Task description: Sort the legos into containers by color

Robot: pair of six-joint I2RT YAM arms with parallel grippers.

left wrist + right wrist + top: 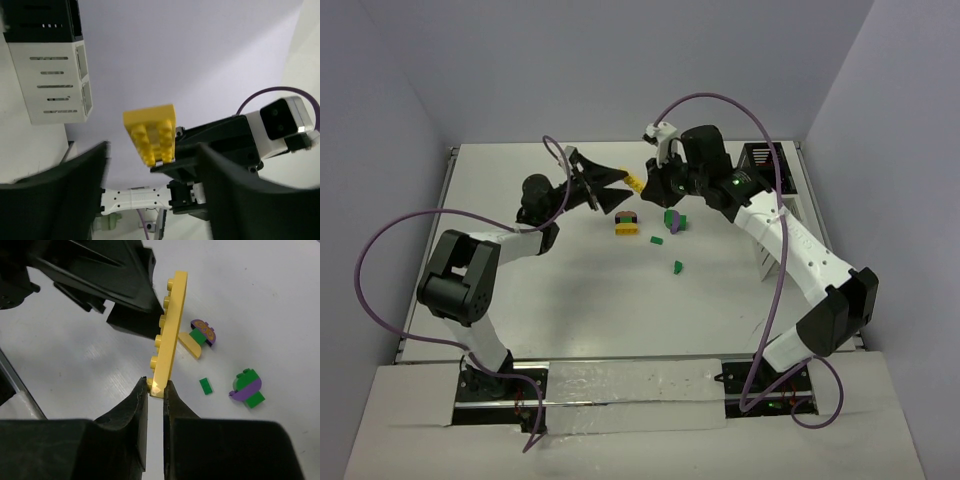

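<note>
My right gripper (156, 385) is shut on the lower end of a yellow lego plate (167, 335) and holds it upright above the table. In the top view this yellow plate (633, 182) sits between my right gripper (652, 186) and my left gripper (619, 188). My left gripper (151, 152) is open, its fingers spread on either side just short of the plate (152, 132). Green and purple legos (247, 387) lie on the table below. The white container rack (772, 240) stands at the right, with its black section (763, 160) at the far end.
A yellow, purple and green lego cluster (627, 222), a green and purple piece (674, 220) and two small green pieces (656, 239) (677, 266) lie mid-table. The rack also shows in the left wrist view (50, 75). Purple cables arch over both arms.
</note>
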